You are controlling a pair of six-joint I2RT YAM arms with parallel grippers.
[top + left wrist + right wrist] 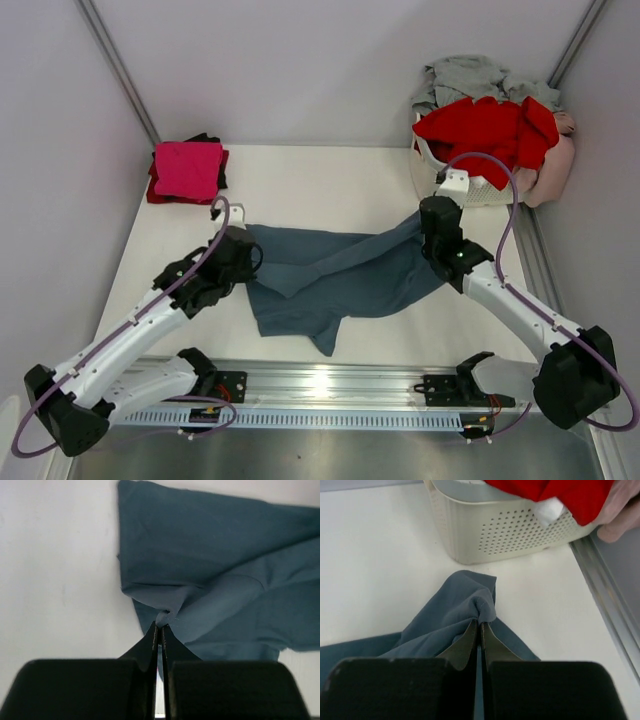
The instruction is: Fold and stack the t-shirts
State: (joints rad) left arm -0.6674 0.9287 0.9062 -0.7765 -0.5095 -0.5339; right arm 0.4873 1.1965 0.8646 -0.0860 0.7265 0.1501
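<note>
left jaws and right jaws each clamp a bunched edge of the blue-grey t-shirt.

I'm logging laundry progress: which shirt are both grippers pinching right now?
The slate-blue t-shirt spread mid-table: left gripper and right gripper each pinch its fabric. The magenta shirt lies folded far left; the red shirt heaps in the basket.

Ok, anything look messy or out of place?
The slate blue-grey cotton t-shirt lies twisted mid-table, pinched by the left tool and right tool. The white plastic basket overflows: red tee and pale pink tee spill over its rim.
</note>
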